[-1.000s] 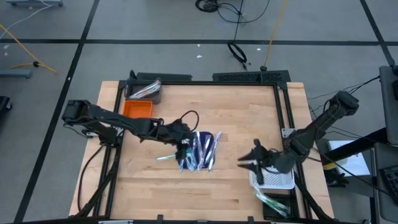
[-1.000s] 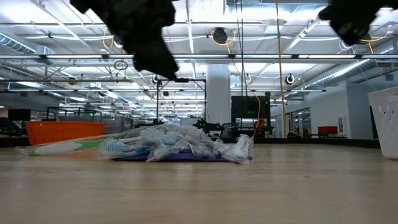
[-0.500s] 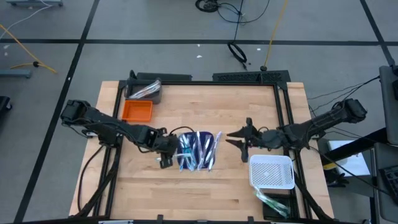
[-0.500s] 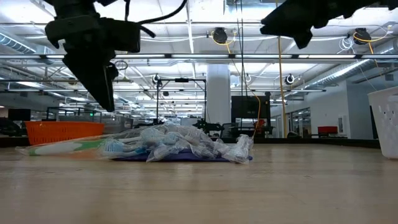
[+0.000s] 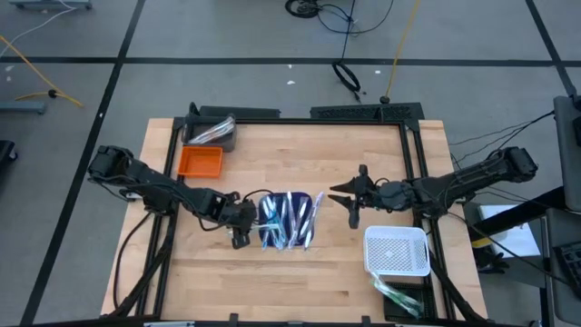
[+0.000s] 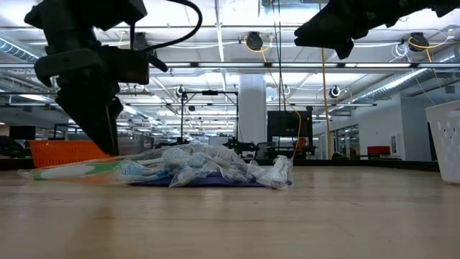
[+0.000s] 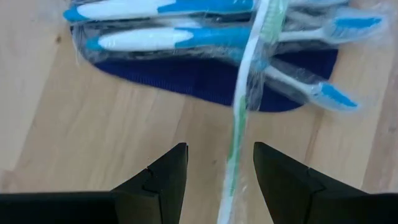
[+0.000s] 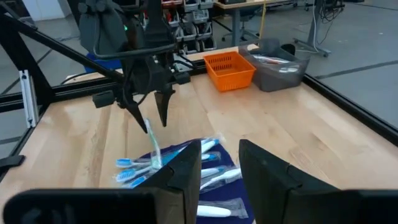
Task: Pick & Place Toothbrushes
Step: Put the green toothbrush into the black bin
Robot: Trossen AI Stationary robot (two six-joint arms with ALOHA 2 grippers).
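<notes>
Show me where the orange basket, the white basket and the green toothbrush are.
orange basket (image 5: 200,161), high view, middle of its floor.
white basket (image 5: 397,252), high view, middle of its mesh floor.
green toothbrush (image 7: 238,127), left wrist view, mid-handle, ahead of the left tool's fingers.

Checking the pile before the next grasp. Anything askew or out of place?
One green toothbrush lies crosswise over the wrapped toothbrushes, poking off the dark blue mat onto bare wood. The left gripper is open, straddling it. The right gripper hovers open nearby, off the pile.
</notes>
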